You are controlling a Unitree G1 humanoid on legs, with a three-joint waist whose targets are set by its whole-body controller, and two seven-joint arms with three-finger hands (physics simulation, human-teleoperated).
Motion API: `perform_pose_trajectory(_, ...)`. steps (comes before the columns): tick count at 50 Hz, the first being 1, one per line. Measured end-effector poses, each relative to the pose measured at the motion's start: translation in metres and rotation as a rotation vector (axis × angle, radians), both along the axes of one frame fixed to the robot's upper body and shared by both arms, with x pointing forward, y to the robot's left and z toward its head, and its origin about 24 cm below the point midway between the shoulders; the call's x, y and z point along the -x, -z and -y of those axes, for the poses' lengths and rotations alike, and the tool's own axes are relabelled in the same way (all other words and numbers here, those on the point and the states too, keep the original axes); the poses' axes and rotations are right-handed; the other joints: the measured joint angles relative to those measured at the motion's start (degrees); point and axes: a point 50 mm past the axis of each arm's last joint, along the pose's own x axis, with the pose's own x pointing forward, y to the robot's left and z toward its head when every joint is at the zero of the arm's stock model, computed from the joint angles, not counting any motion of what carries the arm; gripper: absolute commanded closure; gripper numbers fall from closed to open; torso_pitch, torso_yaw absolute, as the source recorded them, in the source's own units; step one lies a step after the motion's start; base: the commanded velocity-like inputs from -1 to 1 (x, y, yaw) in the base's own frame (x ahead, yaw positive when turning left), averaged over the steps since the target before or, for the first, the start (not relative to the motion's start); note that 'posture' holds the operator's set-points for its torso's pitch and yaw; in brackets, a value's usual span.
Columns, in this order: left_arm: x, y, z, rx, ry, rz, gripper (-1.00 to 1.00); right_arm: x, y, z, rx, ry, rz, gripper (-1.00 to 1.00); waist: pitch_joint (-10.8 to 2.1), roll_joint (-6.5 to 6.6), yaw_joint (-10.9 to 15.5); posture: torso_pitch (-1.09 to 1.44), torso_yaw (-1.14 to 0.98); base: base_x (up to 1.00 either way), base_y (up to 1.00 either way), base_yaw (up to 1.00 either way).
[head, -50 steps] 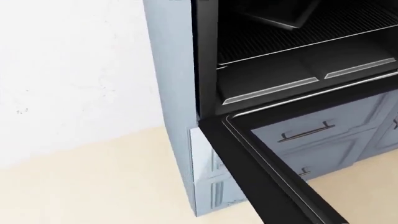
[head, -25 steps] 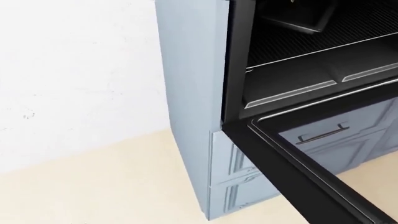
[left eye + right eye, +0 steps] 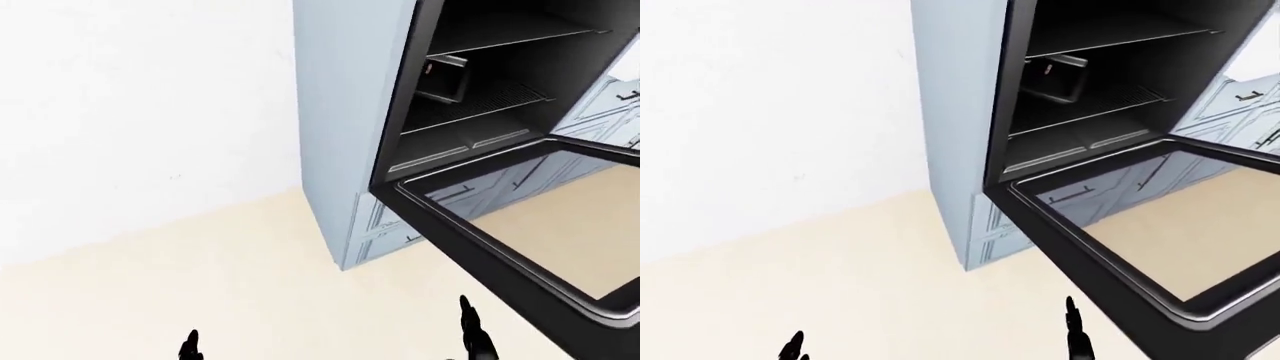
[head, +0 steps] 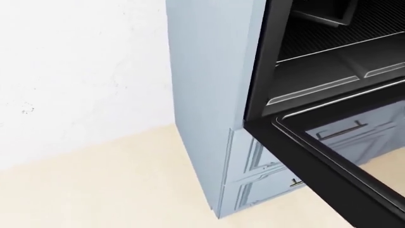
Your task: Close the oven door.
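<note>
The black oven is built into a tall blue-grey cabinet at the right of the left-eye view. Its glass-paned door hangs open, roughly level, reaching toward the bottom right; it also shows in the head view. A dark pan rests on a rack inside. Only the black fingertips of my left hand and right hand show at the bottom edge. The right hand is just left of and below the door's outer rail, apart from it.
A white wall fills the left. A beige floor runs under the door. Blue-grey drawers sit below the oven, and more cabinets with dark handles stand at the far right.
In the head view the whole picture has shifted right: the cabinet and open door sit further right, so the camera has moved. The door's angle is unchanged.
</note>
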Motion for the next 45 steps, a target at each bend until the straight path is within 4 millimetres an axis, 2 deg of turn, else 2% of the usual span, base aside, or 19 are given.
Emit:
perform_pose_trajectory(4, 0.000, 0.000, 0.000, -0.001, 0.005, 0.002, -1.00, 0.005, 0.003, -0.001, -0.044, 0.016, -0.021, -1.00, -0.83, 0.85, -0.2, 0.00, 0.00, 0.00, 0.00, 0.00)
perform_pose_trajectory(11, -0.003, -0.002, -0.001, -0.005, 0.004, 0.012, -1.00, 0.009, 0.007, -0.006, -0.076, 0.008, -0.035, -1.00, -1.36, 1.83, -0.4, 0.00, 0.00, 0.00, 0.00, 0.00)
perform_pose_trajectory(22, 0.000, 0.000, 0.000, -0.001, 0.003, 0.003, -1.00, 0.010, 0.006, -0.004, -0.084, 0.026, -0.025, -1.00, -1.39, 1.88, -0.8, 0.00, 0.00, 0.00, 0.00, -0.02)
perform_pose_trajectory(29, 0.000, 0.000, -0.001, -0.001, 0.003, -0.001, -1.00, 0.009, 0.006, -0.003, -0.092, 0.023, -0.023, -1.00, -1.04, 3.17, -0.7, 0.00, 0.00, -0.01, 0.00, -0.16)
perform_pose_trajectory(37, 0.001, -0.001, -0.003, -0.011, -0.010, 0.004, -1.00, 0.008, 0.006, -0.007, -0.102, 0.003, -0.026, -1.00, -1.08, 1.78, -1.0, 0.00, 0.00, -0.09, 0.00, -0.29)
perform_pose_trajectory(45, -0.002, 0.000, 0.003, 0.010, 0.017, 0.007, -1.00, 0.012, 0.006, 0.000, -0.093, 0.031, -0.037, -1.00, -0.74, 2.50, -1.7, 0.00, 0.00, -0.14, 0.00, -0.30)
